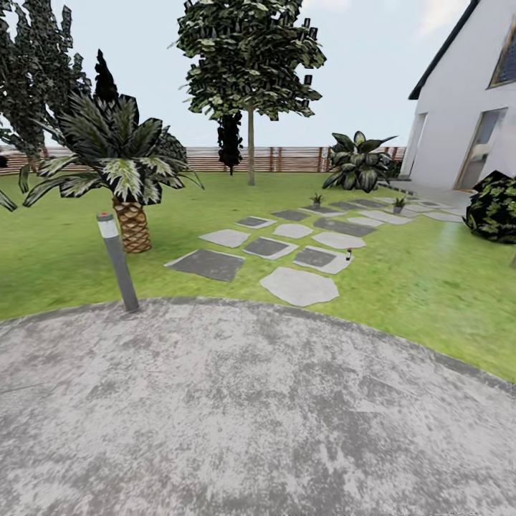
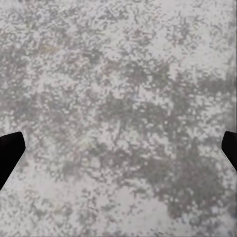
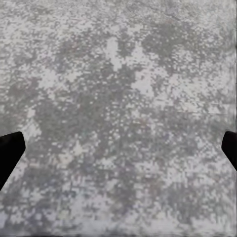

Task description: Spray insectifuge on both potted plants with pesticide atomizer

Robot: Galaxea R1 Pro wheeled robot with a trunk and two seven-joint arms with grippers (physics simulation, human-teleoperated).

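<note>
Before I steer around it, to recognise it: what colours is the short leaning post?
Dark grey post, pale band, red-orange cap; head view.

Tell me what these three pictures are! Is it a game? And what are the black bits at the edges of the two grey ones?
They come from a pretend robot inside a computer world. The big picture is from its head: grey paving, a lawn with stepping stones, and two tiny potted plants far off. The grey pictures are from cameras on its wrists, looking down at the paving. The black bits are fingertips of its left gripper and right gripper, spread wide open, holding nothing.
</note>
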